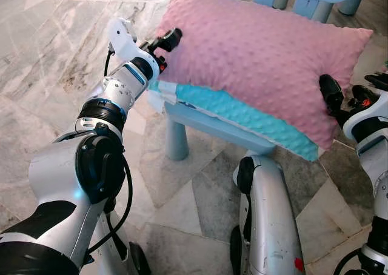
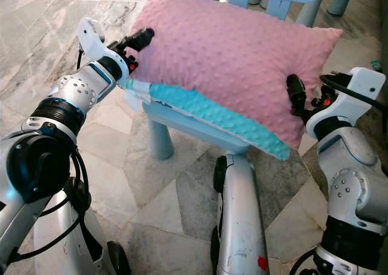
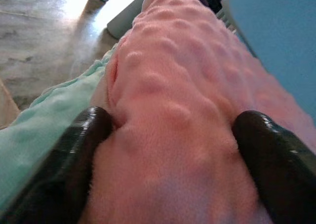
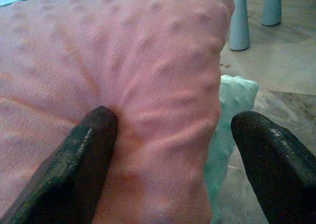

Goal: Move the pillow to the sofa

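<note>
A pink dotted pillow point(image 1: 254, 51) lies on top of a teal pillow point(image 1: 242, 114), both on a small light-blue chair point(image 1: 206, 125). My left gripper point(image 1: 162, 48) is at the pillow's left end. In the left wrist view its fingers point(image 3: 89, 135) press into the pink fabric from both sides, the gripper point(image 3: 173, 125) still open around it. My right gripper point(image 1: 330, 96) is at the pillow's right end. In the right wrist view this gripper point(image 4: 173, 120) is open: one finger point(image 4: 94, 140) dents the pink pillow point(image 4: 148, 61), the other stands clear beside the teal corner point(image 4: 232, 93).
The chair stands on a marble floor point(image 1: 54, 57), one leg point(image 1: 176, 140) near my left arm. More light-blue furniture legs point(image 1: 321, 8) stand just behind the pillows. My own silver leg point(image 1: 267, 220) is directly below the chair's front edge.
</note>
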{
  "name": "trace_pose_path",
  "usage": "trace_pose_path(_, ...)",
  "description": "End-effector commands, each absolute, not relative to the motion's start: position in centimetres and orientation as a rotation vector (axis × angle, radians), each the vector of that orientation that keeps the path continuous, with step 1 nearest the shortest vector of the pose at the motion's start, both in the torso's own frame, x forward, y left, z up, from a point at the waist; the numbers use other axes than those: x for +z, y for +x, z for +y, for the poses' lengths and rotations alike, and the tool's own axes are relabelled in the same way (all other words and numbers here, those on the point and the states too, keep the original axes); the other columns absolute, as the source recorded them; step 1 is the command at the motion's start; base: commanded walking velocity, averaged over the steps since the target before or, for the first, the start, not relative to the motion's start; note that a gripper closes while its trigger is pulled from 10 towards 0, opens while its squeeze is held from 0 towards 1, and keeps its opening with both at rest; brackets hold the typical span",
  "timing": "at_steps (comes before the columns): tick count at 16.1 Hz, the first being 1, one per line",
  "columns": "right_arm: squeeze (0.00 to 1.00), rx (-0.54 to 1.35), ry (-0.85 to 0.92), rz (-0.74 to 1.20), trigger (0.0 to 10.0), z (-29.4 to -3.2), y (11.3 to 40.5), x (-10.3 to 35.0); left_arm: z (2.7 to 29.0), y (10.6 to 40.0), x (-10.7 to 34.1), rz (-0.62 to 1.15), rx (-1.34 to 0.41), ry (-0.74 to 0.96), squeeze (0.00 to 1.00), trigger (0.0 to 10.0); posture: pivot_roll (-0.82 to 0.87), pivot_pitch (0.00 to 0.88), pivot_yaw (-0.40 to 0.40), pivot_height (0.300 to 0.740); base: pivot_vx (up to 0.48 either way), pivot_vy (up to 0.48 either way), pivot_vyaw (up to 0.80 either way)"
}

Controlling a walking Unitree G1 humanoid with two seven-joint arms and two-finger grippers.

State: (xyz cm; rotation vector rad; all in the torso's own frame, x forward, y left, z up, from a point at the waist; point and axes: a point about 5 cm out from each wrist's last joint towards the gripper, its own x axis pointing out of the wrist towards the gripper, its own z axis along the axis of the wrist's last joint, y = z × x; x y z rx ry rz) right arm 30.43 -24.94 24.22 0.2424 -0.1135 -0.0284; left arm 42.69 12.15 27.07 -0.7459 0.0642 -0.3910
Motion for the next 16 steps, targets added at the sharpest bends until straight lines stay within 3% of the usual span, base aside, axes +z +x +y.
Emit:
trace_pose_path(1, 0.0, -0.013, 0.259, -0.087, 0.0, -24.6, 30.2, 23.8, 12.3, 42.6, 25.9, 0.117, -0.383, -0.734, 0.0, 0.0, -0.29, 0.269, 0.036, 0.304, 0.0, 0.0, 0.0)
trace_pose_path(12, 0.0, 0.1, 0.357, -0.039, 0.0, -23.1, 30.2, 22.9, 14.3, 42.3, 25.0, 0.149, -0.381, -0.679, 0.0, 0.0, -0.26, 0.281, 0.024, 0.304, 0.0, 0.0, 0.0)
trace_pose_path(16, 0.0, 0.179, 0.361, -0.107, 0.0, -22.2, 29.6, 23.8, 14.5, 42.3, 24.8, 0.145, -0.397, -0.665, 0.0, 0.0, -0.26, 0.282, 0.021, 0.304, 0.0, 0.0, 0.0)
